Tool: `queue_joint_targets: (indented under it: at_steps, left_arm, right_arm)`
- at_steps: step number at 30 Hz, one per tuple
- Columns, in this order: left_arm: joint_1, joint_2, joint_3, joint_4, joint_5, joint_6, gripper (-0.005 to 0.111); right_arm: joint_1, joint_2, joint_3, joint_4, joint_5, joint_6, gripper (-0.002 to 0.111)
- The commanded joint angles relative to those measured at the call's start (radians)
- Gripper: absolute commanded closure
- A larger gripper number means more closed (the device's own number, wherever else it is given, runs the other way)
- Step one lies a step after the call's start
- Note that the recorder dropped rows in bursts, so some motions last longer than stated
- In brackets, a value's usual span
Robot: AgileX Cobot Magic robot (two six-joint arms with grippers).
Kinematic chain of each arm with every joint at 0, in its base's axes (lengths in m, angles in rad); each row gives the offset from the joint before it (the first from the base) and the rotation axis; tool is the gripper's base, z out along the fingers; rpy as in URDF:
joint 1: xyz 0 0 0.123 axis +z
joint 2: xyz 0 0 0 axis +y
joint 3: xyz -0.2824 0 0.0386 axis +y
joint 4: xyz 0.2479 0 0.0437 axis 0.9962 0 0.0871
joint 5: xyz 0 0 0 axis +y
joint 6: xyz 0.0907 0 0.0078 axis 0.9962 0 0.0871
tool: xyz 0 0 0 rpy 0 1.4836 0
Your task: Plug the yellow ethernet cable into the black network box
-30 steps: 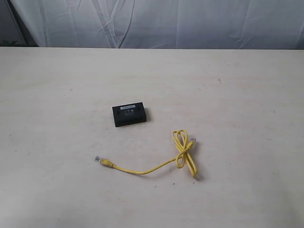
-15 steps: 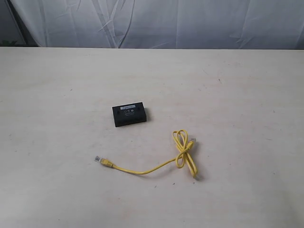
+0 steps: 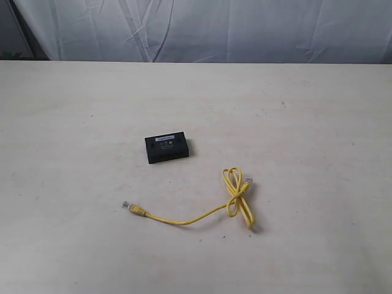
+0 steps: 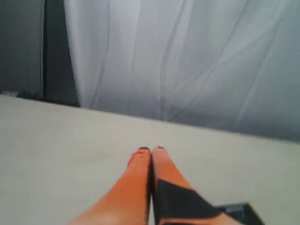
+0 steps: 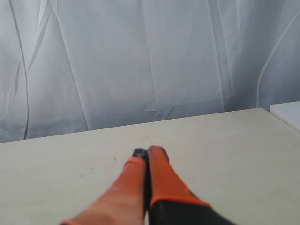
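- Near the front-middle of the table (image 3: pixel 306 122), the yellow cable (image 3: pixel 234 201) lies flat. One clear plug (image 3: pixel 127 205) points to the left, w/ the cord curving right into a loose knotted loop.
- 2nd plug (image 3: pixel 248 180) sits just beside the top of that loop, small & hard to make out.
- Black box (image 3: pixel 167 149) lies flat, a bit behind & left of the cable, apart from it. A pale label strip shows on top. The front face looks to have ports, but detail is too small to be sure.
- Step in hand, as I judge it: nothing is picked up yet, so the 1st move is to reach for the free left plug, the one nearer the box.
- To do it well: grip the cord right behind the plug so it can't swivel, keep the plug level, and line it up w/ a port before pushing. The other arm should prob. pin the box, since it's light & may slide.
- Risk: the knot may drag or tug the cord off line.
- Left pincer (image 4: pixel 151 151): orange fingers pressed together, holding nothing, over bare table.
- Right pincer (image 5: pixel 146 152): same, tips closed & empty, aimed at the white curtain (image 3: pixel 245 30).
- Neither arm shows in the exterior view.
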Motion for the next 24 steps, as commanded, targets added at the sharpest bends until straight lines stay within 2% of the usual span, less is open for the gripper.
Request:
queue_joint_targets:
  at_steps: [1, 6, 8, 11, 14, 17, 24]
  left_arm:
    - [0.0, 0.219, -0.146, -0.094, 0.231, 0.264, 0.106]
    - [0.0, 0.404, -0.231, -0.259, 0.346, 0.421, 0.106]
    - [0.0, 0.503, -0.259, -0.326, 0.38, 0.467, 0.107]
    - [0.0, 0.585, -0.304, -0.35, 0.419, 0.479, 0.107]
    - [0.0, 0.661, -0.355, -0.395, 0.438, 0.487, 0.107]
    - [-0.045, 0.743, -0.422, -0.382, 0.456, 0.487, 0.107]
    - [-0.201, 0.988, -0.592, -0.312, 0.449, 0.485, 0.107]
  right_arm:
    - [-0.005, -0.005, 0.002, 0.031, -0.019, -0.001, 0.109]
    - [-0.005, -0.005, 0.002, 0.126, -0.036, -0.001, 0.109]
    - [-0.005, -0.005, 0.002, 0.231, -0.066, 0.012, 0.109]
    - [-0.005, -0.005, 0.002, 0.388, -0.057, 0.024, 0.109]
    - [-0.005, -0.005, 0.002, 0.4, -0.012, 0.024, 0.109]
    - [-0.005, -0.005, 0.002, 0.4, 0.019, 0.024, 0.109]
    - [0.01, -0.005, 0.002, 0.404, 0.054, 0.02, 0.109]
